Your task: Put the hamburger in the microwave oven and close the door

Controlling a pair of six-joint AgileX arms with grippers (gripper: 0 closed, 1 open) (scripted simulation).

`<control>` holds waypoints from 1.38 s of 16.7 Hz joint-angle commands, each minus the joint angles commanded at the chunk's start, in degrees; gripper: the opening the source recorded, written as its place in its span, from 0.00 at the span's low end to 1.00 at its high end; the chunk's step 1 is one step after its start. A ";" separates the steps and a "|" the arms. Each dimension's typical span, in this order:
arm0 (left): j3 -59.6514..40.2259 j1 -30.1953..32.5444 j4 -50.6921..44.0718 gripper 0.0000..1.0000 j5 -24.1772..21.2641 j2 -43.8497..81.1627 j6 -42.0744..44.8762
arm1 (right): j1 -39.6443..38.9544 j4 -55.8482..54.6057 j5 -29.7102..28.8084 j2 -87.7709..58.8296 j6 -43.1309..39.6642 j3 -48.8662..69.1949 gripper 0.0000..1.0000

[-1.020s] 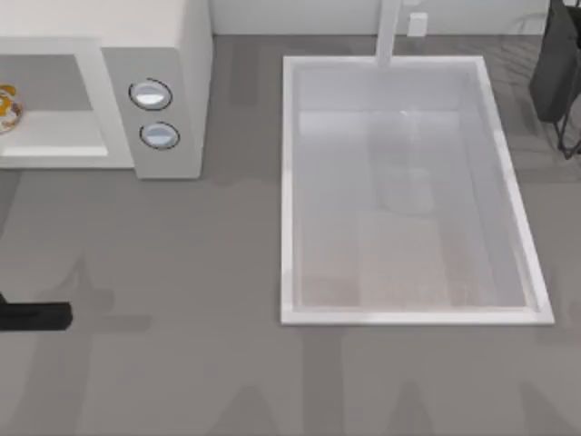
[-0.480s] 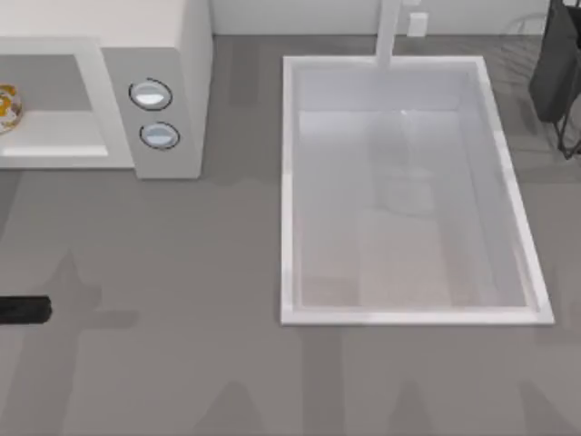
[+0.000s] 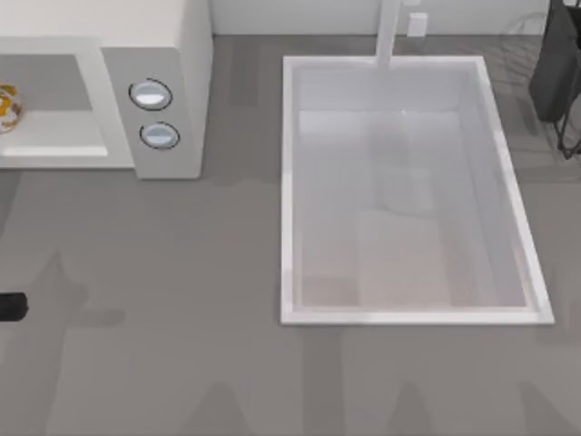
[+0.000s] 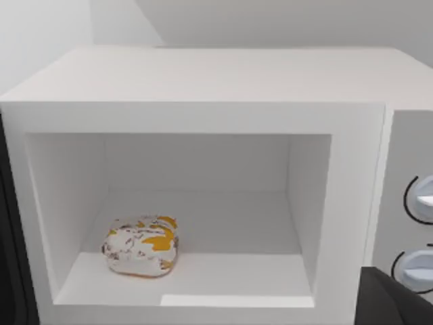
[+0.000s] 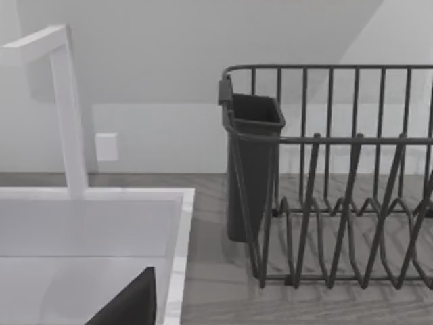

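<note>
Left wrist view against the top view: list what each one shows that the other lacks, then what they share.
Left wrist view alone: the full depth of the microwave oven cavity, with its back wall, and the whole hamburger resting on the cavity floor toward one side wall. Top view alone: the sink basin with its faucet, the grey table, and a dark dish rack at the far right edge. Shared: the oven, its two knobs, and the hamburger, cut by the top view's left edge.

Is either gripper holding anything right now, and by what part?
Nothing seems held. The hamburger sits free on the microwave oven floor; whether the fingers are open cannot be told.
</note>
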State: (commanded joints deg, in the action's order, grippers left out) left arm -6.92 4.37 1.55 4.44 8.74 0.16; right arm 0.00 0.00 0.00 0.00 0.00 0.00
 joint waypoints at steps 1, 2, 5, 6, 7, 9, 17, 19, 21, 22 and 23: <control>0.00 0.00 0.00 0.00 0.00 0.00 0.00 | 0.00 0.00 0.00 0.00 0.00 0.00 1.00; 0.21 0.19 0.08 0.00 0.19 0.22 0.04 | 0.00 0.00 0.00 0.00 0.00 0.00 1.00; -1.66 -1.38 -1.00 0.00 -1.02 2.10 1.40 | 0.00 0.00 0.00 0.00 0.00 0.00 1.00; -3.48 -2.89 -2.02 0.00 -2.10 3.93 2.67 | 0.00 0.00 0.00 0.00 0.00 0.00 1.00; -5.88 -4.85 -3.35 0.00 -3.45 6.38 4.29 | 0.00 0.00 0.00 0.00 0.00 0.00 1.00; -12.06 -9.93 -6.82 0.00 -6.80 13.08 8.45 | 0.00 0.00 0.00 0.00 0.00 0.00 1.00; -43.29 -37.62 -27.06 0.00 -24.28 55.58 31.50 | 0.00 0.00 0.00 0.00 0.00 0.00 1.00; -50.83 -44.48 -32.02 0.00 -28.65 66.09 37.18 | 0.00 0.00 0.00 0.00 0.00 0.00 1.00; -57.80 -50.81 -36.43 0.00 -32.83 74.91 42.30 | 0.00 0.00 0.00 0.00 0.00 0.00 1.00; -61.00 -53.69 -38.38 0.00 -34.79 78.61 44.58 | 0.00 0.00 0.00 0.00 0.00 0.00 1.00; -63.94 -56.32 -40.12 0.00 -36.64 81.89 46.63 | 0.00 0.00 0.00 0.00 0.00 0.00 1.00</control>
State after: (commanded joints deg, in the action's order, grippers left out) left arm -70.85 -51.95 -38.57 -32.20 90.63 46.78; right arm 0.00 0.00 0.00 0.00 0.00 0.00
